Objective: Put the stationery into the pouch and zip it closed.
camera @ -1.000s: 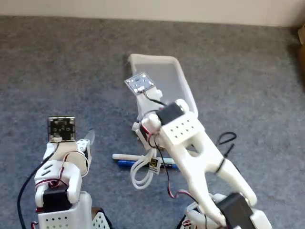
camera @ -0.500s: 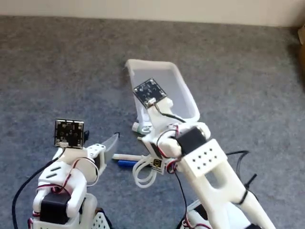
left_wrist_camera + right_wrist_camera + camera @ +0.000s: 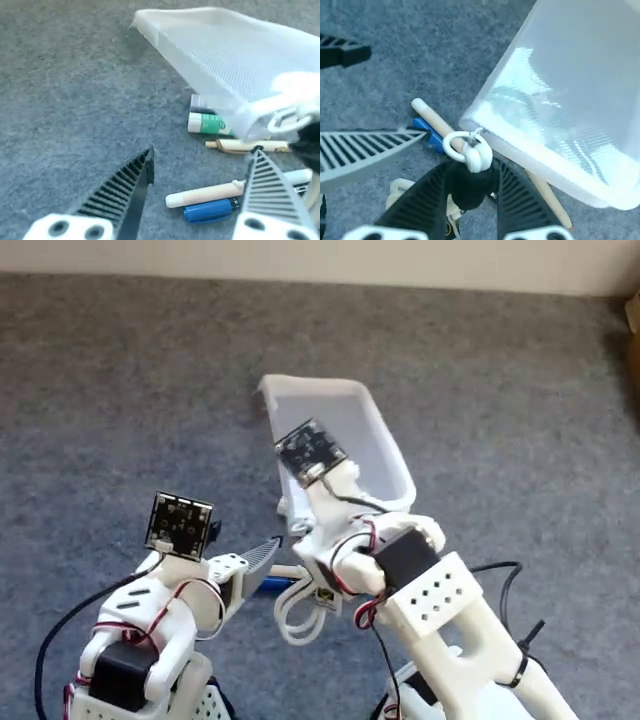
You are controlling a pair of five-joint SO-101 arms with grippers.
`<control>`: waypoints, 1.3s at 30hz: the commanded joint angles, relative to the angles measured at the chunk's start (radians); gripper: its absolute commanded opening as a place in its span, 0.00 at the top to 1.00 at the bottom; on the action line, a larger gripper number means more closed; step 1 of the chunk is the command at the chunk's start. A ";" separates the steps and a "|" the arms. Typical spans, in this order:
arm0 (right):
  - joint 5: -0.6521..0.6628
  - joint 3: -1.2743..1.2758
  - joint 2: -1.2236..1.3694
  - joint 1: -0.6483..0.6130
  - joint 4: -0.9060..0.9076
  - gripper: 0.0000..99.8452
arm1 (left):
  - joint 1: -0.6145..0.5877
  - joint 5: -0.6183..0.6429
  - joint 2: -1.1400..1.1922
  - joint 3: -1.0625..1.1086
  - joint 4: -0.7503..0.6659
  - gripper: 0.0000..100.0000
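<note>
The translucent white pouch [image 3: 345, 425] lies on the grey carpet, its near corner raised. My right gripper [image 3: 470, 169] is shut on that corner, just behind the white ring pull [image 3: 468, 148]. Below the pouch's mouth lie a green-and-white glue stick [image 3: 210, 124], a wooden-coloured pen [image 3: 247, 145], a cream pen [image 3: 207, 192] and a blue pen [image 3: 210, 211]. A dark item [image 3: 200, 103] is half hidden under the pouch. My left gripper [image 3: 203, 151] hovers open just short of the pens, which sit between its fingers in its own view.
A white cable loop [image 3: 300, 615] hangs from the right arm beside the pens. The left arm's grey ribbed finger [image 3: 370, 150] lies close to the right gripper. Bare carpet [image 3: 120, 390] stretches to the left and beyond the pouch.
The left arm swung right, toward the pens. The right gripper drew back toward its base, and the pouch's near end moved with it.
</note>
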 commanded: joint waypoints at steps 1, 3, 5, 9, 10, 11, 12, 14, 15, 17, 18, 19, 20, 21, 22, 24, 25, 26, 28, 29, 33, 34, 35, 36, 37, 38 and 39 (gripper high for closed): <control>0.012 -0.013 -0.038 -0.025 -0.022 1.00 | 0.022 0.009 -0.004 -0.010 0.006 0.71; 0.012 -0.010 -0.038 -0.027 -0.018 1.00 | 0.022 0.009 -0.004 -0.010 0.006 0.71; 0.012 -0.008 -0.038 -0.028 -0.016 1.00 | 0.024 0.009 -0.004 0.002 0.006 0.71; 0.012 -0.008 -0.038 -0.048 -0.015 1.00 | 0.041 0.005 -0.004 0.070 -0.080 0.71; 0.008 -0.008 -0.038 -0.062 -0.015 1.00 | 0.041 0.005 -0.004 0.085 -0.101 0.71; -0.008 -0.008 -0.038 -0.076 -0.015 1.00 | 0.041 0.005 -0.004 0.096 -0.121 0.71; -0.015 -0.008 -0.038 -0.087 -0.015 1.00 | 0.041 0.005 -0.004 0.105 -0.133 0.71; -0.021 -0.008 -0.038 -0.097 -0.015 1.00 | 0.041 0.003 -0.004 0.117 -0.149 0.71; -0.021 -0.007 -0.038 -0.099 -0.015 1.00 | 0.038 0.003 -0.004 0.120 -0.149 0.71; -0.021 -0.007 -0.038 -0.099 -0.013 1.00 | 0.041 0.003 -0.004 0.124 -0.150 0.71; -0.021 -0.007 -0.038 -0.099 -0.013 1.00 | 0.041 0.002 -0.004 0.125 -0.150 0.71; -0.021 -0.007 -0.038 -0.099 -0.013 1.00 | 0.041 0.002 -0.004 0.127 -0.157 0.71; -0.021 -0.007 -0.038 -0.099 -0.007 1.00 | 0.038 0.002 -0.004 0.133 -0.170 0.71; -0.021 -0.007 -0.038 -0.099 0.008 1.00 | 0.036 0.002 -0.004 0.145 -0.183 0.71; -0.021 -0.010 -0.038 -0.101 0.024 1.00 | 0.036 0.002 -0.004 0.157 -0.201 0.71; -0.017 -0.012 -0.039 -0.113 0.050 1.00 | 0.036 0.002 -0.004 0.173 -0.224 0.72; -0.017 -0.012 -0.039 -0.114 0.051 1.00 | 0.036 0.000 -0.004 0.176 -0.230 0.73; -0.015 -0.012 -0.039 -0.116 0.051 1.00 | 0.036 0.000 -0.004 0.176 -0.230 0.74; -0.015 -0.008 -0.039 -0.114 0.054 1.00 | 0.035 -0.002 -0.004 0.174 -0.229 0.78; -0.015 -0.008 -0.039 -0.114 0.056 1.00 | 0.035 -0.018 -0.004 0.174 -0.229 0.79; -0.015 -0.008 -0.039 -0.113 0.058 1.00 | 0.035 -0.124 -0.004 0.174 -0.229 0.87; -0.015 -0.008 -0.039 -0.113 0.058 1.00 | 0.035 -0.133 -0.004 0.173 -0.227 0.89; -0.015 -0.008 -0.039 -0.108 0.058 1.00 | 0.035 -0.140 -0.004 0.170 -0.224 0.91; -0.015 -0.008 -0.039 -0.094 0.058 1.00 | 0.035 -0.140 -0.004 0.166 -0.222 0.93; -0.015 -0.010 -0.039 -0.079 0.058 1.00 | 0.035 -0.140 -0.004 0.165 -0.222 0.95; -0.015 -0.012 -0.039 -0.061 0.058 1.00 | 0.035 -0.140 -0.004 0.165 -0.222 0.97; -0.015 -0.013 -0.039 -0.039 0.058 1.00 | 0.033 -0.140 -0.004 0.165 -0.222 0.98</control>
